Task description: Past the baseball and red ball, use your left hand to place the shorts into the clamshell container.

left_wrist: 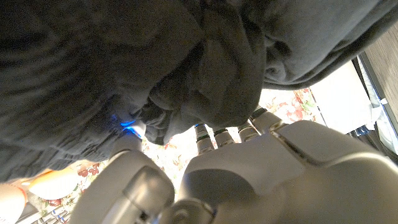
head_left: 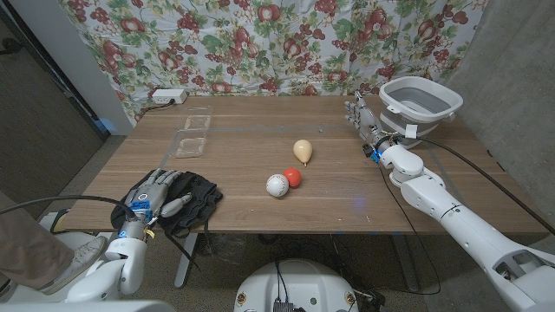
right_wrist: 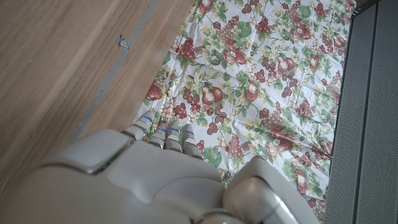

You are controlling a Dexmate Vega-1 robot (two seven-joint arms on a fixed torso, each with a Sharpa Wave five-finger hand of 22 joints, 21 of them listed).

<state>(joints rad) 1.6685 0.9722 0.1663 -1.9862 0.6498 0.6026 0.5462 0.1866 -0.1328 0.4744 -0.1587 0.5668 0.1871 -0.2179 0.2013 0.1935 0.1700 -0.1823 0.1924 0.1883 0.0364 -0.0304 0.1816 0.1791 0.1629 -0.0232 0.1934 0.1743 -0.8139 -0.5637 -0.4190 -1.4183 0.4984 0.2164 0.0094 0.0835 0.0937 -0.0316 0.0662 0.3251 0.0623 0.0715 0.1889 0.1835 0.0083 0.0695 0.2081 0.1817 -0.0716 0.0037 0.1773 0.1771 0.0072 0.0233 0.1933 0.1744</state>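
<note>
The clear clamshell container (head_left: 192,136), upper left on the table (head_left: 260,195), holds nothing. At lower left, the left hand (head_left: 154,198) rests open on the black shorts (head_left: 192,201). Right hand (head_left: 364,117), upper right: fingers apart, holding nothing.

Black shorts (head_left: 189,198), red ball (head_left: 293,176), white baseball (head_left: 276,185), floral curtain (head_left: 286,43).

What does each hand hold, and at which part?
The left hand holds nothing, resting open on the black shorts; the right hand holds nothing.

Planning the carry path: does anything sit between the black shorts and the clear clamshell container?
Nothing visible does. The black shorts under the left hand lie near the table's front-left edge; the clear clamshell container is straight beyond. The white baseball and red ball sit off to the right.
</note>
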